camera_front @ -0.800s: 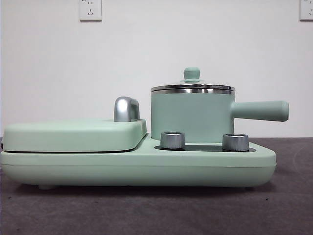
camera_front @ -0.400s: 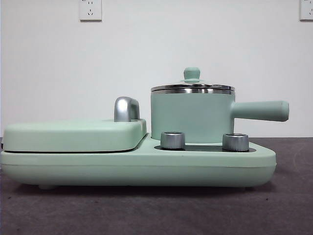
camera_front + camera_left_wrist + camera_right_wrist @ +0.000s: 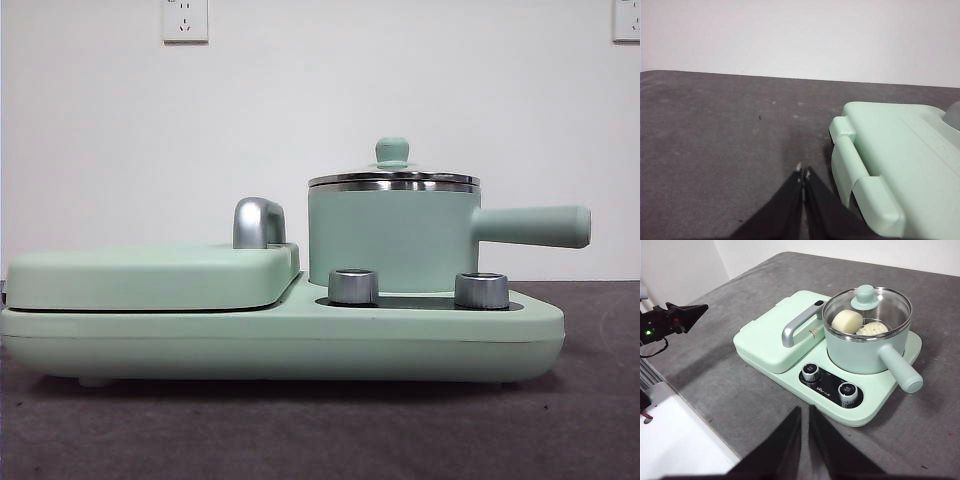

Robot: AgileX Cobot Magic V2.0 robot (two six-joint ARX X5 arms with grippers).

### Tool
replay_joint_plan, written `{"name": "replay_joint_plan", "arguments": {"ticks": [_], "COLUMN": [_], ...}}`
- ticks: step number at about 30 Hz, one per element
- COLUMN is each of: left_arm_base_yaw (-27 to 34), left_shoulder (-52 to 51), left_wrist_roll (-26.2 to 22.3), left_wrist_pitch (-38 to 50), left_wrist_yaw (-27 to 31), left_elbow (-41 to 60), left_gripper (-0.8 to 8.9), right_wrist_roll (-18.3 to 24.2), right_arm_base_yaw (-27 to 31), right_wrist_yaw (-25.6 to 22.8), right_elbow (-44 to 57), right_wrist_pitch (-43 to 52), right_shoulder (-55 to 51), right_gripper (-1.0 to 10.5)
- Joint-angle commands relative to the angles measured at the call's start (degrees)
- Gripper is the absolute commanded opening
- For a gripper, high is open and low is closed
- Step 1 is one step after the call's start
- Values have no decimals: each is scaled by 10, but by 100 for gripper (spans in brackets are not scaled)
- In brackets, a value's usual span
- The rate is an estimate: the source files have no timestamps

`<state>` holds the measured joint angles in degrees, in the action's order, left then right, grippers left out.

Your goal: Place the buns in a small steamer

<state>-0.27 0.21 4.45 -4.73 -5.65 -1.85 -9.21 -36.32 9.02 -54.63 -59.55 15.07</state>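
Note:
The small steamer (image 3: 390,238), a mint-green pot with a long side handle, stands on the cooker base with its glass lid (image 3: 867,305) on. Through the lid in the right wrist view I see both buns inside: the smooth cream bun (image 3: 846,321) and the pleated white bun (image 3: 873,328). My right gripper (image 3: 805,412) is shut and empty, high above the table in front of the cooker. My left gripper (image 3: 802,172) is shut and empty, low over the grey table beside the griddle end of the cooker; it also shows in the right wrist view (image 3: 687,315).
The mint-green cooker base (image 3: 300,340) carries a flat griddle cover (image 3: 150,275) with a chrome handle (image 3: 258,222) and two steel knobs (image 3: 353,286) (image 3: 481,290). The grey table edge (image 3: 700,432) drops to a white floor near the left arm.

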Motion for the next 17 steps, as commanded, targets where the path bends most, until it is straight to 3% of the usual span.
{"name": "replay_joint_plan", "arguments": {"ticks": [1,5,13,17], "left_arm_base_yaw": [0,0,0,0], "left_shoulder": [0,0,0,0], "left_wrist_roll": [-6,-6,-5,-5], "left_wrist_pitch": [5,5,4,4], "left_wrist_yaw": [3,3,3,3], "left_elbow": [11,11,11,11], "left_gripper": [7,7,7,7], "right_wrist_roll": [5,5,11,11], "right_arm_base_yaw": [7,71,227,289], "right_wrist_yaw": [-3,27,30,25], "right_elbow": [-3,32,242,340], "right_wrist_pitch": [7,50,337,433], "right_shoulder": [0,-3,-44,-63], "right_gripper": [23,23,23,23]}}
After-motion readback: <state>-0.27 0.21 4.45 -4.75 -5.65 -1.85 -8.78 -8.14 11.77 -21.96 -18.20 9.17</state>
